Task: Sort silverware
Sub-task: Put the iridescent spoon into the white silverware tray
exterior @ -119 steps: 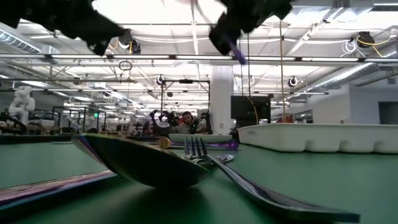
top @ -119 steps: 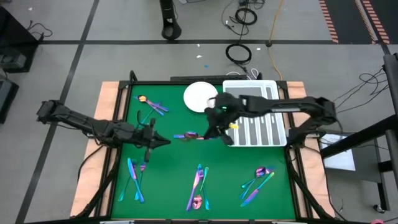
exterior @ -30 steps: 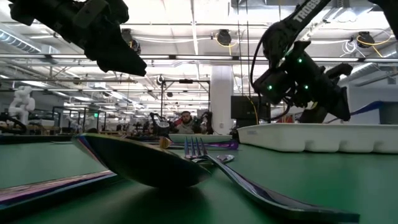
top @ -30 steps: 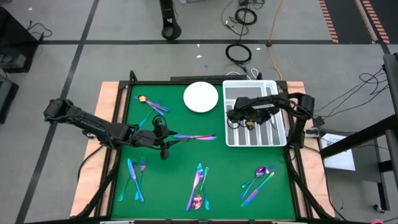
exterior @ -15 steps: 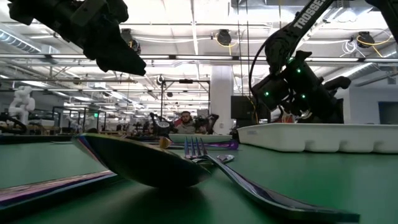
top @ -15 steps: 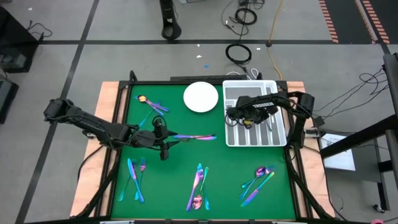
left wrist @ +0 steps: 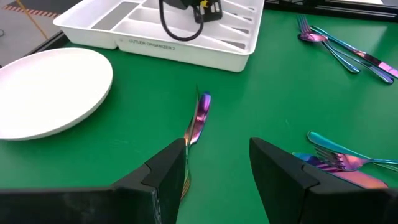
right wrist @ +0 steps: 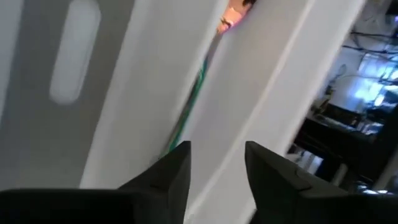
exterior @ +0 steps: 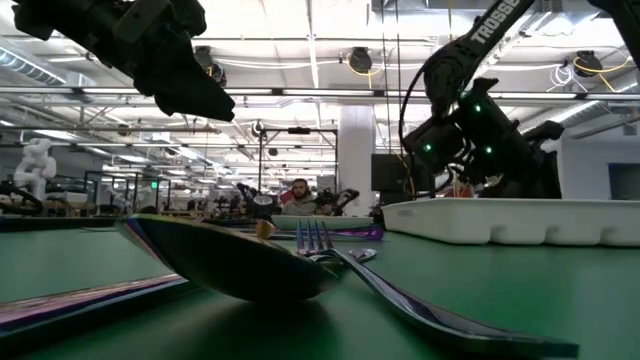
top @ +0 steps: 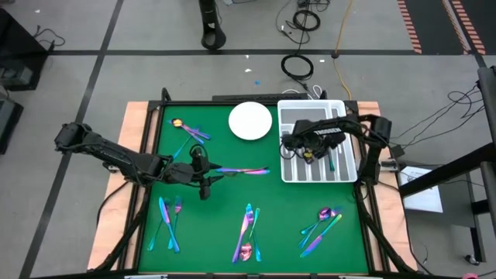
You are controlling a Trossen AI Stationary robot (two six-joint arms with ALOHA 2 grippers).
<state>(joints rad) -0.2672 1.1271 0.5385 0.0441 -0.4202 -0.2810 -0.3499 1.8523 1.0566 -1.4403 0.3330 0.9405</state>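
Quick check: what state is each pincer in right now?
Left pincer: open, holding nothing, above the green mat near some iridescent metal utensils.
Right pincer: open, empty, over the white slotted tray, a teal-handled utensil lying in the slot below.

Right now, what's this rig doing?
It's sorting silverware into the white slotted tray. The right gripper is over the tray with its fingers apart, and a piece lies in the slot just ahead of them. The left gripper is open over the green mat, lined up on a small bunch of overlapping utensils beside the white plate. Several clusters remain on the mat.
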